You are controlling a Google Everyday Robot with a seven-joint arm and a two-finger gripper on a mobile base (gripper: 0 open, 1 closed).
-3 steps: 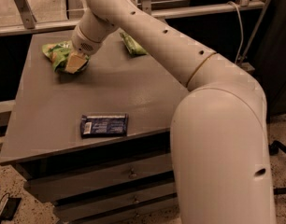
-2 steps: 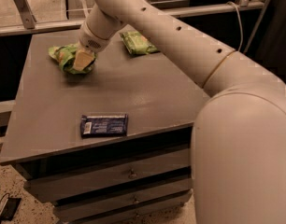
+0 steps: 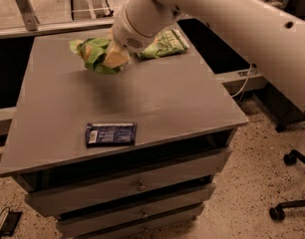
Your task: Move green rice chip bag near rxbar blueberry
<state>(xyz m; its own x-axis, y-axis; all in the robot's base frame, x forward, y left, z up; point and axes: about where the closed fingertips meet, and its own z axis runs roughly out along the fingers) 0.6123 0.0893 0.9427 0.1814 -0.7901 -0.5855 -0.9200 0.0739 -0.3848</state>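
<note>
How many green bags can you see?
2: the green rice chip bag, held in the gripper, far left; a flatter green bag at the far edge, partly behind the arm.

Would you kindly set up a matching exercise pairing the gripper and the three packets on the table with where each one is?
Things:
1. gripper
2. green rice chip bag
3. rxbar blueberry
4. flat green bag

Places:
A. lying flat near the front edge of the table
B. far right corner, beside the white arm
C. crumpled and held, far left part of the tabletop
D. at the arm's end over the far left part, closed on a bag

Pairs: 1-D, 2-C, 3-A, 4-B.
</note>
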